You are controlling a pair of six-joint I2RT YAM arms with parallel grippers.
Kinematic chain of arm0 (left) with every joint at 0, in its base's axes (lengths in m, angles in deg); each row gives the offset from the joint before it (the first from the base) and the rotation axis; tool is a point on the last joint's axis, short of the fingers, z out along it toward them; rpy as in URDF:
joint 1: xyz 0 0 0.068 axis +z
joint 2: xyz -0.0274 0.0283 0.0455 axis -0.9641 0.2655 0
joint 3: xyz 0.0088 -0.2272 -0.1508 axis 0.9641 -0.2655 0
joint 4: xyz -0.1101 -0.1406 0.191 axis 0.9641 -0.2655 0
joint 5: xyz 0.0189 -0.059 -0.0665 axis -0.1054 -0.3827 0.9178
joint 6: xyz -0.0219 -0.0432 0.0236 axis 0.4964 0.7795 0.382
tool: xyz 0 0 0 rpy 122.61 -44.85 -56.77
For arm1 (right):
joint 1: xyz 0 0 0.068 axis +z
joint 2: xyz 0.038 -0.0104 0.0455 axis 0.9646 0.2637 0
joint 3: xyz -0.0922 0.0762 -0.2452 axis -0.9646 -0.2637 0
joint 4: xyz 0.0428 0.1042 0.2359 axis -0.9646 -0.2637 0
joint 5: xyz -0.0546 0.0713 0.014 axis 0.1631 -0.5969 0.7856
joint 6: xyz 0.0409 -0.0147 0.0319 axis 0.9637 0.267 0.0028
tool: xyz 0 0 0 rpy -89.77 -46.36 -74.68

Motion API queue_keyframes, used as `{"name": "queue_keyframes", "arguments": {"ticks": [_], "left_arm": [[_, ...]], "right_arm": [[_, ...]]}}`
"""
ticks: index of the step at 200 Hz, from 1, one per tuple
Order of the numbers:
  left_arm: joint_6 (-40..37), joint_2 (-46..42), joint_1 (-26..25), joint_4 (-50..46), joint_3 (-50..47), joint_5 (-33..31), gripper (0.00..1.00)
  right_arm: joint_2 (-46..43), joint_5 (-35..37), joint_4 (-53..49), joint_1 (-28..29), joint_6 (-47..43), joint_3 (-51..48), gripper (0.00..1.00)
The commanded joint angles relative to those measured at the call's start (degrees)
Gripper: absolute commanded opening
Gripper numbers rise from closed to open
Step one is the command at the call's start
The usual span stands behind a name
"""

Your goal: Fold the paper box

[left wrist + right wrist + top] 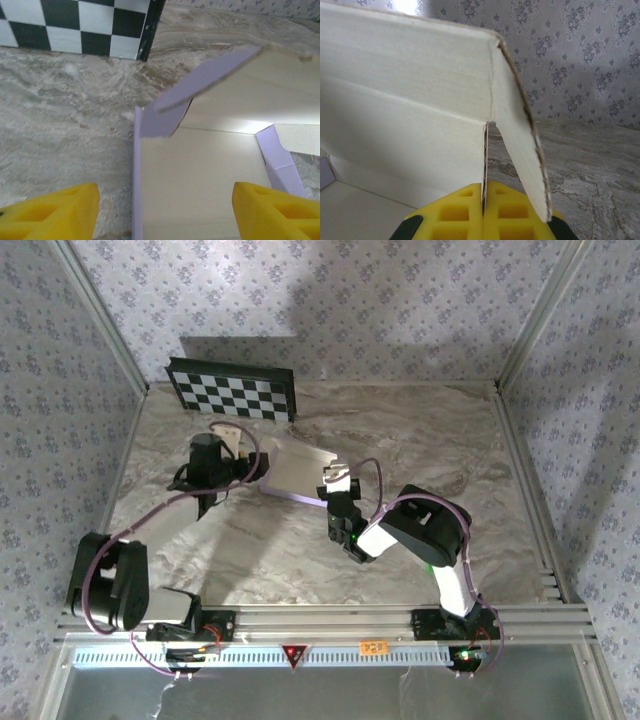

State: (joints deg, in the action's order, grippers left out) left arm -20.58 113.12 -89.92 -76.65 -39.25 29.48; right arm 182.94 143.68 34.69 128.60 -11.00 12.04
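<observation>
Yellow pads (465, 212) of the right gripper (484, 207) are pressed together on a thin cardboard edge of the paper box (410, 95), holding one wall panel raised, with a side flap bent off its corner. Seen from above, the box sits mid-table, just in front of the checkerboard panel (232, 390), and both arms reach in from the near edge of the marble-patterned table (430, 440). The left gripper (165, 212) hovers with its fingers (55, 210) spread wide, gripping nothing; the box's left rim and floor panel lie between them. In the left wrist view, a lavender flap (205, 80) stands tilted over the floor panel and a second lavender tab (280, 160) lies loose at the right. Folding appears to be at a middle stage: the base is down and at least one wall is up, but the flaps are not yet tucked, the corners are open and no lid is closed.
</observation>
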Motion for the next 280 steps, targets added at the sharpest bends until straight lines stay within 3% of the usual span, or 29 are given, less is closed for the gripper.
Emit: {"name": "queue_keyframes", "arguments": {"ticks": [1, 17, 50, 109, 173, 196, 240, 280], "left_arm": [[-2.07, 2.65, 0.45, 2.86, 4.17, 4.15, 0.70], [-2.16, 5.11, 0.46, 3.57, 6.39, 5.97, 0.65], [-2.24, 8.58, 0.41, 2.23, 9.62, 7.94, 0.36], [-1.31, 8.86, 0.38, 4.42, 5.79, 7.64, 0.16], [2.40, 8.11, 0.22, 8.18, 2.28, 9.56, 0.08], [0.35, 7.46, -1.57, 3.38, 5.42, 7.44, 0.08], [-2.78, 7.19, -2.20, 3.21, 0.84, 2.15, 0.08], [-1.99, 5.72, -2.39, 6.25, -4.14, 0.13, 0.08]], "right_arm": [[-0.16, -1.20, -5.66, -0.19, 1.11, -1.03, 0.02], [-0.35, -1.44, -6.03, -0.19, 1.36, -1.00, 0.02], [-0.66, -1.50, -6.76, -0.19, 1.26, -0.55, 0.02], [-0.53, -1.56, -8.03, -0.32, 1.08, 0.35, 0.02], [-0.70, -1.96, -9.41, -0.29, 1.44, 0.83, 0.02], [-0.43, -2.05, -9.61, -0.32, 1.88, 1.02, 0.04], [-2.36, -1.90, -10.44, 0.75, 2.08, -0.79, 0.14], [-7.79, -2.80, -15.93, 3.45, 4.13, -3.84, 0.32]]}}
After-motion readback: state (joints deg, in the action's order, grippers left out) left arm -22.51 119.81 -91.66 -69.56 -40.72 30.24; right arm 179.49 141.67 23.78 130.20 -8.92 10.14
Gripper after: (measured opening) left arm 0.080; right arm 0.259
